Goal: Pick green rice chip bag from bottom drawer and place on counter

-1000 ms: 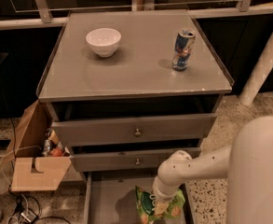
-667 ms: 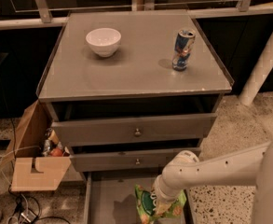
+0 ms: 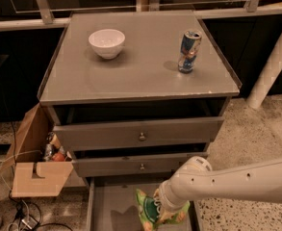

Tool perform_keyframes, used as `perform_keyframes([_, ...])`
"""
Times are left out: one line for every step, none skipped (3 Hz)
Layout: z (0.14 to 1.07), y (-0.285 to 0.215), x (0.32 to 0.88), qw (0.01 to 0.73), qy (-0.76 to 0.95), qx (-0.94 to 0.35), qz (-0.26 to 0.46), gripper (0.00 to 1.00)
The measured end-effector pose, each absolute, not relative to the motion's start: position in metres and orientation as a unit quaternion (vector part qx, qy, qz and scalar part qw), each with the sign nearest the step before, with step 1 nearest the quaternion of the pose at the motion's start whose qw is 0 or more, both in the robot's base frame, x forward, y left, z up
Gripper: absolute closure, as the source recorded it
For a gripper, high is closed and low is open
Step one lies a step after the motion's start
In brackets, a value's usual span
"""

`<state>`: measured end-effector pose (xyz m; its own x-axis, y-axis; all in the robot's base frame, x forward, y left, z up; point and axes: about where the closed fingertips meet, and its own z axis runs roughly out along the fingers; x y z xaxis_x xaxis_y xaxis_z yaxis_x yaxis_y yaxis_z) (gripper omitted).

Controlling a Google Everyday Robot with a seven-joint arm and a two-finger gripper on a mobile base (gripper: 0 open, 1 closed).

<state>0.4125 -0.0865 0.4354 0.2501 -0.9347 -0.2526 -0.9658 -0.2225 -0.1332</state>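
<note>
The green rice chip bag (image 3: 148, 211) is light green with a dark round logo and stands in the open bottom drawer (image 3: 109, 208) at the lower middle. My gripper (image 3: 163, 207) reaches in from the right on a white arm and sits right against the bag, partly covering its right side. The counter (image 3: 140, 66) is the flat grey top of the cabinet above.
A white bowl (image 3: 107, 43) sits at the counter's back left and a blue-and-silver can (image 3: 189, 51) at its right. Two upper drawers with round knobs (image 3: 141, 136) stand slightly open. An open cardboard box (image 3: 37, 165) with clutter and cables lies on the floor at left.
The arm has raised its gripper, and its bulky white body has left the right foreground. The bag looks lifted and more upright in the drawer.
</note>
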Motion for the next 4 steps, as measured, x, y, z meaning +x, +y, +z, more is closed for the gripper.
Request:
perform_keyframes([0.443, -0.088, 0.42, 0.142, 0.611, -0.777, 0.062, 1.0])
perform_keyframes([0.477, -0.085, 0.411, 0.161, 0.587, -0.792, 0.059, 1.0])
perform_keyframes([0.528, -0.071, 0.395, 0.181, 0.542, -0.819, 0.05, 1.0])
perform_keyframes([0.571, -0.052, 0.384, 0.213, 0.5, -0.838, 0.048, 1.0])
